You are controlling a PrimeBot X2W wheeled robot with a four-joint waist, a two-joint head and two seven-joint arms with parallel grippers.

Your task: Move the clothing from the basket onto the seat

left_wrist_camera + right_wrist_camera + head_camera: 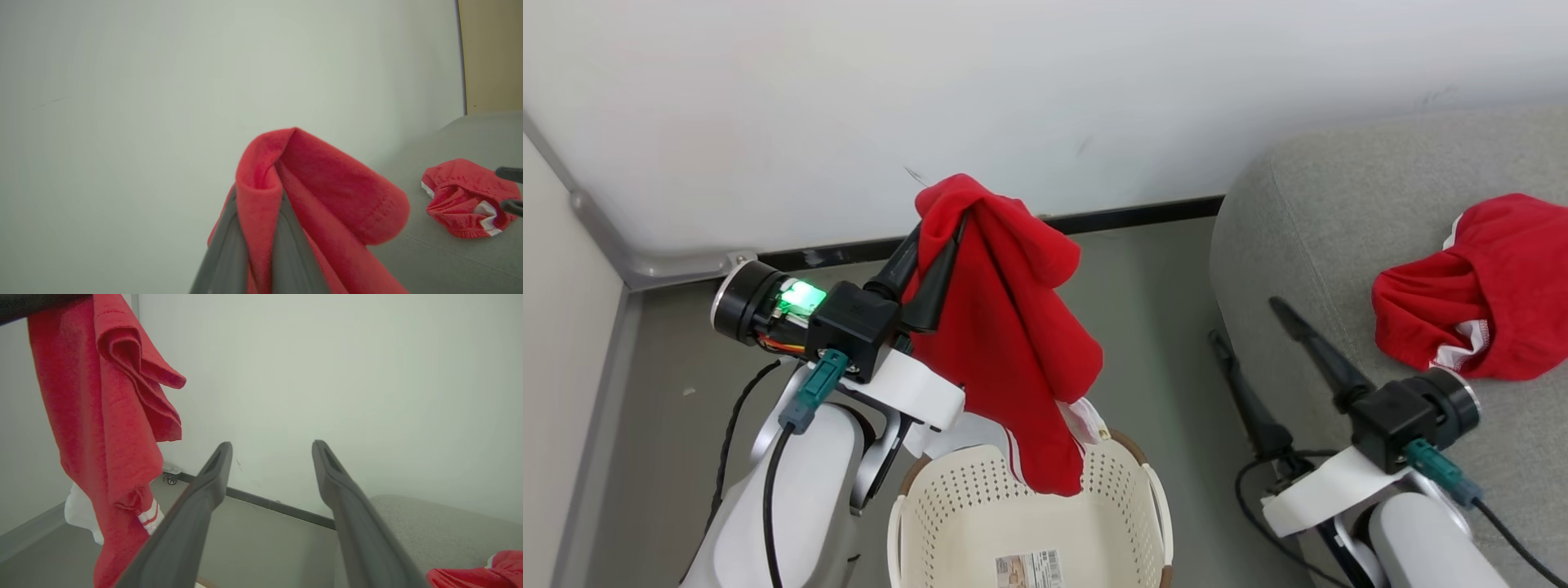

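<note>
The white wall closes the far side and meets the grey floor at a dark skirting. The grey seat takes the right; its rounded edge faces a bare strip of floor that parts it from the basket. One red garment lies on the seat, back from that edge, with bare cushion around it. The other garment hangs above the basket, its lower end at the far rim, pinched in the clenched left gripper. The right gripper is spread wide and empty at the seat's edge.
</note>
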